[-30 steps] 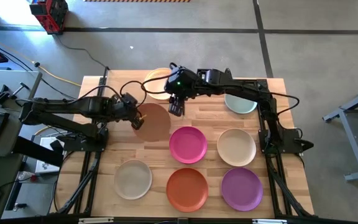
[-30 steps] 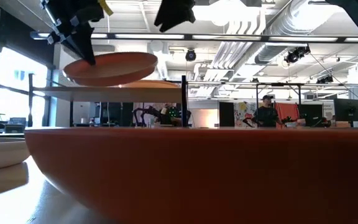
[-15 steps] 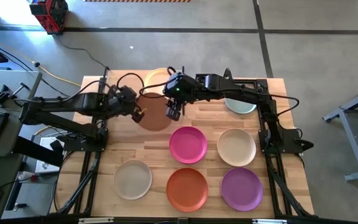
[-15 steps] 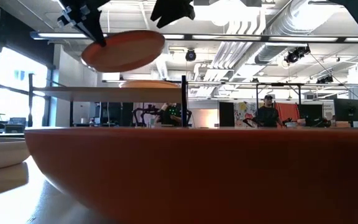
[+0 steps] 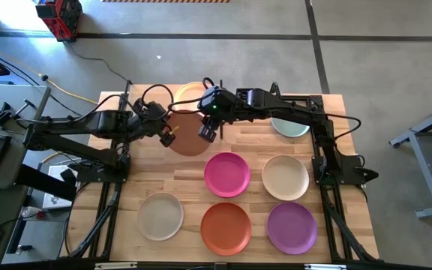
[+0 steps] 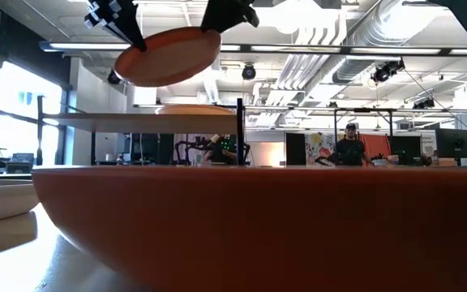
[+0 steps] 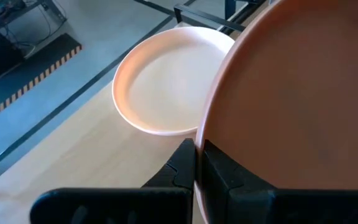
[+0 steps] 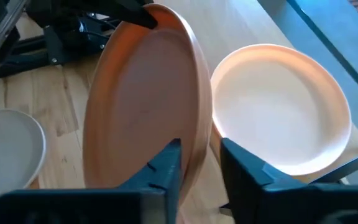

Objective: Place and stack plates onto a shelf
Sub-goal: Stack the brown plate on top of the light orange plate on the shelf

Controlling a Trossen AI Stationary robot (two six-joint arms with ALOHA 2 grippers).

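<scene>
Upper centre of the high view, we see the tan-pink plate (image 5: 187,133) held aloft, left gripper (image 5: 166,135) clamped on its left rim, right gripper (image 5: 208,133) straddling the right rim, fingers narrowing. The peach plate (image 5: 188,97) on the shelf (image 6: 136,120) lies just beyond.

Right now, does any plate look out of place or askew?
Yes. The tan-pink plate hangs tilted in the air above the shelf, not lying flat. The left gripper is shut on one rim; the right gripper straddles the opposite rim. The peach plate lies flat on the shelf.
</scene>
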